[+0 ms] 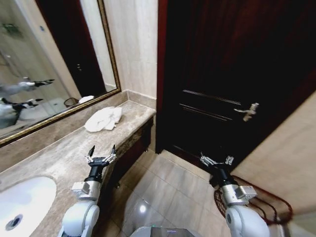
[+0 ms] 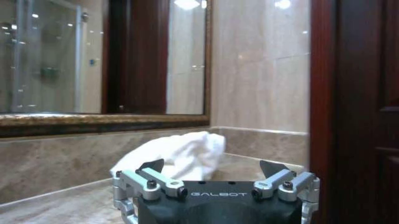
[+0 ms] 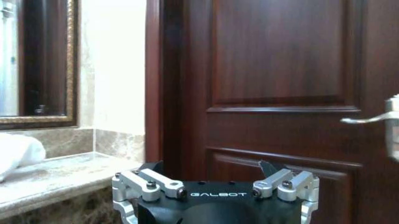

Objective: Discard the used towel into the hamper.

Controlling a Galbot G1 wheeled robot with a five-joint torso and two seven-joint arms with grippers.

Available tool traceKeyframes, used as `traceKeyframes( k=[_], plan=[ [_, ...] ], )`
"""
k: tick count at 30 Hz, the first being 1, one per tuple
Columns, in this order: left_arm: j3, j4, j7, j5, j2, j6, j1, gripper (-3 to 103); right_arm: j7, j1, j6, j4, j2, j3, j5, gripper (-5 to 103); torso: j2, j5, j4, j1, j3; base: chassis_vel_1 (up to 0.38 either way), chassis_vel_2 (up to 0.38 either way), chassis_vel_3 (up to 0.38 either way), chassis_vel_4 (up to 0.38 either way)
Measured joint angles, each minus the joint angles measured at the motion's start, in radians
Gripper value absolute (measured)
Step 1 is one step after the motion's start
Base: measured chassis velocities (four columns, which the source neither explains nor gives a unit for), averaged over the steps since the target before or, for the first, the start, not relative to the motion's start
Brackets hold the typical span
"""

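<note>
A crumpled white towel (image 1: 103, 119) lies on the marble counter (image 1: 59, 155) near its far end, below the mirror; it also appears as the towel (image 2: 177, 156) straight ahead of the left wrist and as the towel (image 3: 17, 154) at the picture's edge. My left gripper (image 1: 101, 149) hovers over the counter, open and empty, a good way short of the towel. My right gripper (image 1: 216, 159) is open and empty above the floor, facing the door. The dark red-brown woven hamper (image 1: 269, 202) stands on the floor by my right arm, partly hidden behind it.
A white sink basin (image 1: 22, 202) is set in the counter near me. A gold-framed mirror (image 1: 44, 69) runs along the wall. The dark wooden door (image 1: 232, 74) with a metal lever handle (image 1: 248, 111) is shut ahead. Tiled floor (image 1: 163, 187) lies between counter and hamper.
</note>
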Motion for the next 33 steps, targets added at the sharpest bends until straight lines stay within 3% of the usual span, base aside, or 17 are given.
traceKeyframes(
  k=[9,13,17,21,25,29,30,32,33],
  plan=[
    [-0.002,0.034,-0.001,0.006,-0.006,-0.056,-0.004,100,0.002,0.010,-0.011,-0.012,-0.011,0.000,-0.002,100,0.000,-0.0001,-0.0008,0.000,0.000,-0.119,0.159,0.157,-0.125],
    [0.001,0.029,-0.001,0.007,-0.010,-0.047,-0.004,100,0.002,0.002,-0.017,-0.011,-0.012,0.000,0.000,100,0.000,0.0002,0.0001,0.000,0.000,-0.129,0.144,0.132,-0.136],
    [0.004,0.023,-0.004,0.010,-0.013,-0.034,-0.004,100,0.001,-0.009,-0.032,-0.001,-0.013,-0.001,0.007,100,0.000,0.0001,-0.0005,0.000,0.000,-0.100,0.124,0.117,-0.111],
    [0.001,0.007,-0.022,0.008,-0.009,0.006,-0.002,100,0.007,0.001,-0.026,-0.008,-0.014,-0.001,0.008,100,0.000,0.0002,-0.0003,0.001,0.000,-0.033,0.026,0.014,-0.019],
    [-0.023,-0.008,-0.031,-0.036,0.033,0.062,-0.018,100,0.026,0.000,-0.034,-0.009,-0.028,-0.010,0.008,100,0.000,0.0000,-0.0001,0.000,0.000,0.000,0.000,0.000,0.000],
    [-0.053,-0.036,-0.090,-0.164,0.129,0.236,-0.068,100,0.033,0.010,-0.041,-0.024,-0.043,-0.008,0.008,100,0.000,0.0000,-0.0002,0.000,0.000,0.000,0.000,0.000,0.000],
    [-0.053,-0.036,-0.090,-0.164,0.129,0.236,-0.068,100,0.033,0.010,-0.041,-0.024,-0.043,-0.008,0.008,100,0.000,0.0000,-0.0002,0.000,0.000,0.000,0.000,0.000,0.000],
    [-0.067,-0.041,-0.116,-0.218,0.179,0.333,-0.114,100,0.037,0.004,-0.038,-0.030,-0.045,-0.004,0.009,100,0.000,-0.0002,0.0000,0.000,0.000,0.000,0.000,0.000,0.000],
    [-0.067,-0.041,-0.116,-0.218,0.179,0.333,-0.114,100,0.037,0.004,-0.038,-0.030,-0.045,-0.004,0.009,100,0.000,-0.0002,0.0000,0.000,0.000,0.000,0.000,0.000,0.000]
  ],
)
